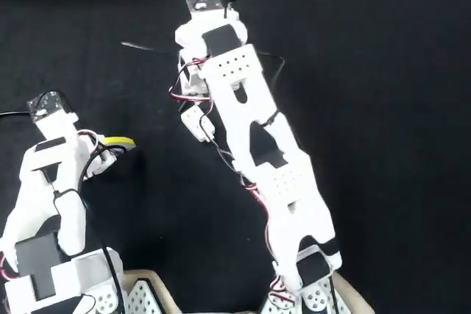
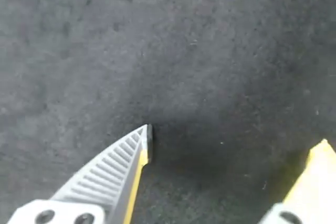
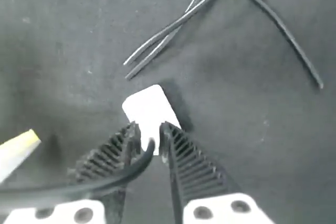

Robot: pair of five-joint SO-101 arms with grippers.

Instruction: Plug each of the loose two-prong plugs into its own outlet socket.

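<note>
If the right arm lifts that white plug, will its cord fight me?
The small white rectangular plug looks rigid and light, so it probably lifts easily. Its thin black cord curves loosely, so it is likely floppy and may tug.

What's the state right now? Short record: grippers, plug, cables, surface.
left gripper: open, over bare black cloth
right gripper: shut on the white plug, at its cord end
white plug: whether it touches the cloth, cannot tell
cord: black, runs from the plug back past the right gripper
loose cables: thin black strands crossing on the cloth beyond the plug
</note>
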